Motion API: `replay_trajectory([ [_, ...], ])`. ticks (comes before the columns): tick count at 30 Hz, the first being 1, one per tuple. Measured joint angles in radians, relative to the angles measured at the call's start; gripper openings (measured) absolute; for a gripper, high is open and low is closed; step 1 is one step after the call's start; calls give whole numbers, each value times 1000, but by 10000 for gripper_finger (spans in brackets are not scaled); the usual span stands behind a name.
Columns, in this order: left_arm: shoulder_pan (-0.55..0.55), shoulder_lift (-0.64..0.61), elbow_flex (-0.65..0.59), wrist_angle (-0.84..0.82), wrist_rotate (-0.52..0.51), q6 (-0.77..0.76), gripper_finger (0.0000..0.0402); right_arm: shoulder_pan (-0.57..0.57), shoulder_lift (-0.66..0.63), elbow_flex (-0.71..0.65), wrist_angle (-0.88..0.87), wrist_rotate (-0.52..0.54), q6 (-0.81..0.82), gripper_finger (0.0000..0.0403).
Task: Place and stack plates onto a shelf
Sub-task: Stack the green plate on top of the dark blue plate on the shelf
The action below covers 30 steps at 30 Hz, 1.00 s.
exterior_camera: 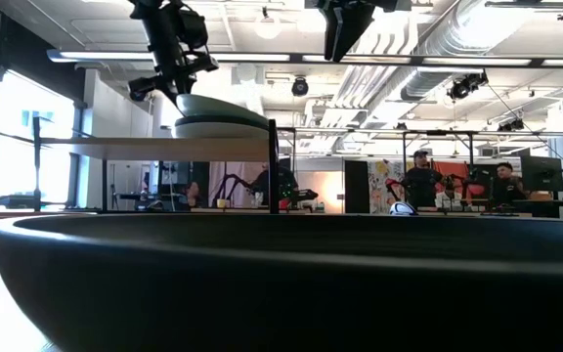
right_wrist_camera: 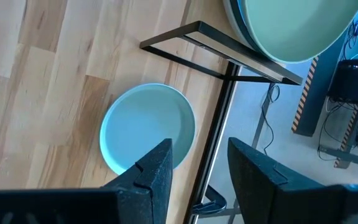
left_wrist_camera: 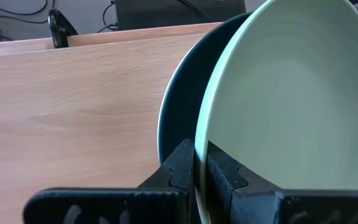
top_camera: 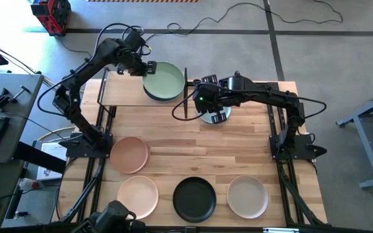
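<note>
High view first: my left tool [top_camera: 149, 66] pinches the rim of the pale green plate [top_camera: 164, 80], which sits on a dark plate on the shelf [top_camera: 122, 87], at the shelf's end nearest the right arm. In the left wrist view the fingers [left_wrist_camera: 182, 168] are clamped either side of that thin rim. My right tool [top_camera: 207, 103] hangs spread and empty just beside the shelf's black end frame [right_wrist_camera: 216, 43], over a pale blue plate [right_wrist_camera: 146, 127] on the table [top_camera: 173, 145].

My worry is the stack: it sits close to the shelf's end, so a careless pull-away could drag the top plate off. Matte glazed plates slide easily on each other, and the smooth light-wood board gives little grip. The right tool also sits near that frame and could clip it.

Four more shallow round plates, pink [top_camera: 129, 154], peach, black and beige, lie well apart from the shelf.
</note>
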State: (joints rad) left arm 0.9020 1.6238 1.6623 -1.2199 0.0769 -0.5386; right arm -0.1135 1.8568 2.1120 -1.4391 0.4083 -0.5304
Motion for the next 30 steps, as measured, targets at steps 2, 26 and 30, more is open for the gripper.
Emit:
replay_trajectory([
  [2,0,0,0,-5,-4,-7,20,0,0,0,0,0,0,133],
  [26,1,0,0,-119,-7,31,94,0,0,0,0,0,18,133],
  [30,1,0,0,-119,29,44,94,0,0,0,0,0,18,133],
])
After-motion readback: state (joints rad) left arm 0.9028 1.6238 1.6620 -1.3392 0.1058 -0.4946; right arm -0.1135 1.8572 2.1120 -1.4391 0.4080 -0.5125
